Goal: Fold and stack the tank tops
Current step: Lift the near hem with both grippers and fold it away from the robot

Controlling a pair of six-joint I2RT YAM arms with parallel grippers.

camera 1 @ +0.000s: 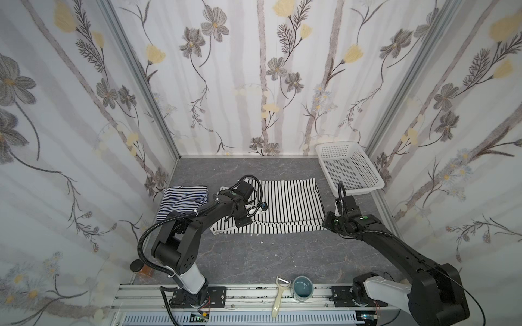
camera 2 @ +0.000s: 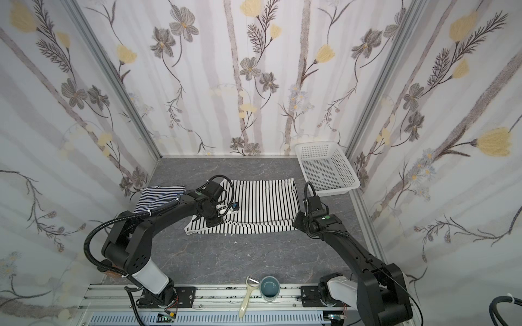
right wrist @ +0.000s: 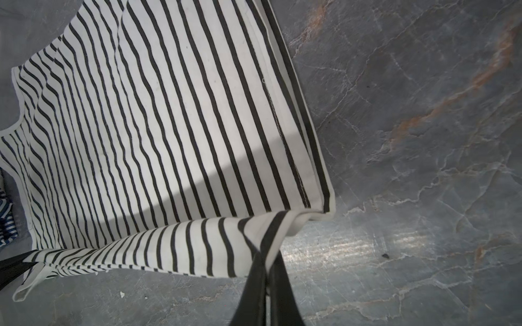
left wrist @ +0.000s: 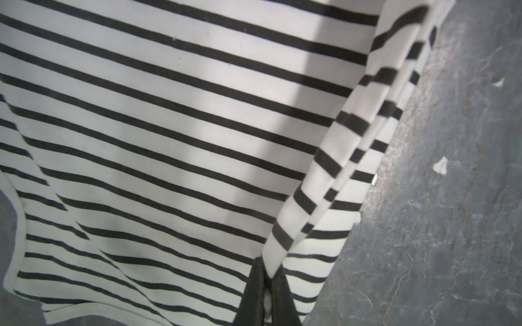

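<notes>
The white tank top with wide black stripes [camera 1: 291, 201] [camera 2: 265, 201] lies spread across the middle of the grey table. Its near edge is raised between my two grippers. My left gripper [left wrist: 268, 272] is shut on a pinch of that edge near the top's left end [camera 1: 240, 223]. At the near right corner, my right gripper [right wrist: 267, 268] is shut on the cloth [camera 1: 327, 224]. The fabric between them hangs as a taut strip [right wrist: 169, 242]. The navy-and-white tank top [camera 1: 183, 201] [camera 2: 159, 197] lies folded at the left, apart from both grippers.
A white perforated basket [camera 1: 350, 169] stands at the back right corner, close behind my right arm. On the front rail lie a peeler [camera 1: 278, 296] and a teal cup [camera 1: 302, 290]. A small black-lidded jar [camera 1: 139, 268] sits at the front left. Papered walls close in three sides.
</notes>
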